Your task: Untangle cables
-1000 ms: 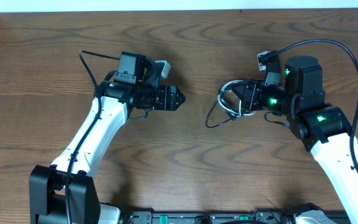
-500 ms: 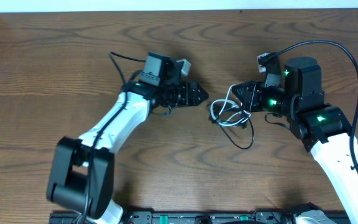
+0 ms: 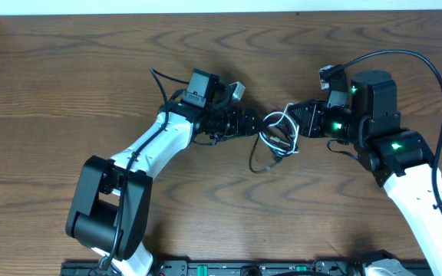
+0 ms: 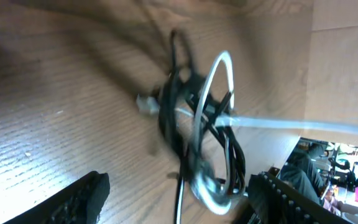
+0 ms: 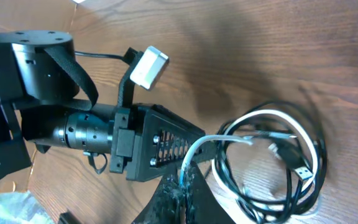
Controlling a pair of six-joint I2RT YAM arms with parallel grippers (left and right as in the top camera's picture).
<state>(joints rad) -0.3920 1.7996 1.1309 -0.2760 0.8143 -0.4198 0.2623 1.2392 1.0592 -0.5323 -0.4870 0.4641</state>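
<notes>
The right gripper (image 5: 179, 190) is closing narrowly on a strand of the white cable (image 5: 263, 114), which is running up out of its dark fingertips and curving into the bundle just ahead of them. In that bundle the white cable is looping through several turns of the black cable (image 4: 166, 124), and a small metal plug (image 5: 300, 171) is lying inside the coils. The left gripper (image 4: 179, 182) is standing wide, one finger at either lower corner of its own view, with the tangle sitting just beyond the fingertips and between their lines; whether either finger is touching a cable cannot be told. One white strand is stretching taut from the tangle towards the right. No lettering on either arm is large enough to be read; green lights (image 3: 394, 144) are glowing on the right arm. From above, the bundle is hanging above the wooden table (image 3: 67, 77) from the right gripper, between the two grippers, a black loop trailing from it towards the robot. Compared with half a second ago, the left arm is reaching further towards the centre, the trailing loop is hanging more to the left, and the right arm is holding its place.
</notes>
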